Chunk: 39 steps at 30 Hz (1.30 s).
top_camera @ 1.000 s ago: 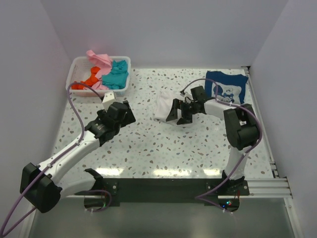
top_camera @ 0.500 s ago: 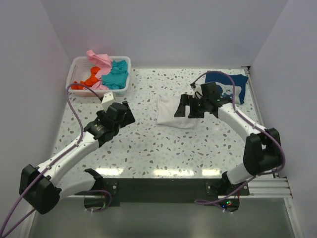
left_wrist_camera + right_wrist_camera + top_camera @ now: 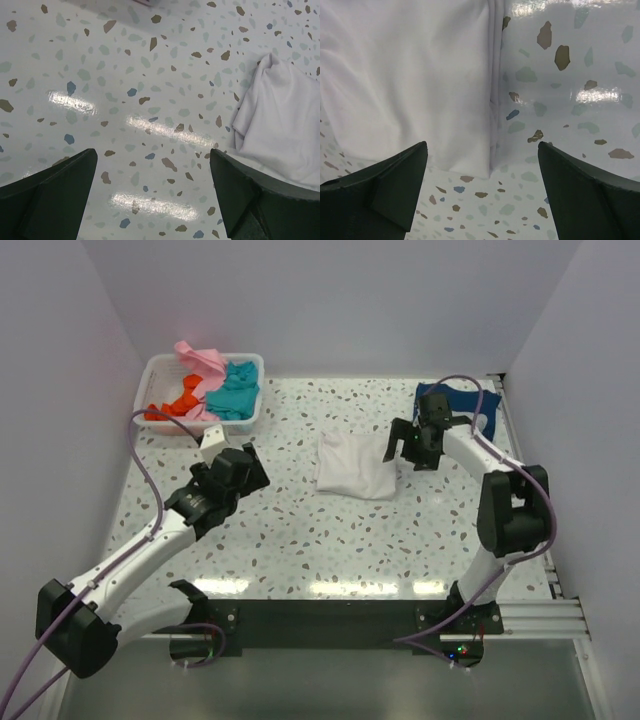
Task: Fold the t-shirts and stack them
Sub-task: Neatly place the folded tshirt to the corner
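My right claw [image 3: 480, 200] and left claw [image 3: 155, 200] gape wide, empty; the white t-shirt [image 3: 355, 465] lies mid-table, folded I think, while the navy t-shirt [image 3: 487, 415] at the far right is folded too and the colourful t-shirts [image 3: 235, 392] in the basket [image 3: 160, 362] are left to do.

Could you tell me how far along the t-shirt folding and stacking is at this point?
Done: the white t-shirt lies folded mid-table. In hand: nothing; the right gripper hangs at its edge, fingers open; the left gripper likewise. Left: the navy t-shirt lies apart, unstacked; the pink t-shirt, teal t-shirt and orange t-shirt sit in the basket.
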Motion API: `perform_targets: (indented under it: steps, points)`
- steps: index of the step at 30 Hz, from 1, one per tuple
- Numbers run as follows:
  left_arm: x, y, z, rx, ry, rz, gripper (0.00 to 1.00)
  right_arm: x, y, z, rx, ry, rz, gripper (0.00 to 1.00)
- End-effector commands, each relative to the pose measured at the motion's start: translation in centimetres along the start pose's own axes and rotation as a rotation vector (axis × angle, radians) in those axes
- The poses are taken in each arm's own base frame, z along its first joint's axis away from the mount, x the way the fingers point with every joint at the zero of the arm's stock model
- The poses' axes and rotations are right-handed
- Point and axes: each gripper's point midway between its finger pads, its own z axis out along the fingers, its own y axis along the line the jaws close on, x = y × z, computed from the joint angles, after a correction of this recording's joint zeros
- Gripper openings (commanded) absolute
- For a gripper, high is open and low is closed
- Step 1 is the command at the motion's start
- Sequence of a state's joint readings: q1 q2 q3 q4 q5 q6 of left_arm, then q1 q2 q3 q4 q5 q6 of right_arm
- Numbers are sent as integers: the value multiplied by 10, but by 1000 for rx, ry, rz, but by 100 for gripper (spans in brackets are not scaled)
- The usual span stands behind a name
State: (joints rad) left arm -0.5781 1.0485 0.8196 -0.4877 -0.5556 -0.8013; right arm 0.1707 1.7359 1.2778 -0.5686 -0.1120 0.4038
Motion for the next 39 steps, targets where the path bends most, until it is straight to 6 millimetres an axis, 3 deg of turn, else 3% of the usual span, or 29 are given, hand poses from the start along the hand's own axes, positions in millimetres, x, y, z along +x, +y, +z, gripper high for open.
perform_targets:
  steps: [1,6,17,20,21,23,27,29,34,39]
  points:
    - [-7,6,1,-27,-43,-20,100,-15,14,8,-28,-17,7,92]
    - [-7,8,3,-40,-45,-11,100,-3,19,42,-54,61,21,77]
    - [-3,14,5,-55,-41,-14,100,25,25,75,7,142,-23,61]
    - [-3,15,5,-55,-40,-14,100,27,22,81,37,148,-36,49]
    - [-2,16,6,-57,-37,-13,100,27,23,82,41,146,-45,39]
    - [-2,18,6,-59,-38,-15,100,27,23,85,53,145,-75,29]
    - [-2,20,5,-61,-40,-21,100,7,29,86,55,97,-163,4]
    - [-3,22,4,-63,-44,-25,100,-6,29,83,69,65,-215,0]
    - [-4,24,4,-66,-48,-28,100,-50,32,64,128,-41,-305,0]
    - [-5,28,3,-84,-47,-34,100,-94,11,44,325,-130,-349,0]
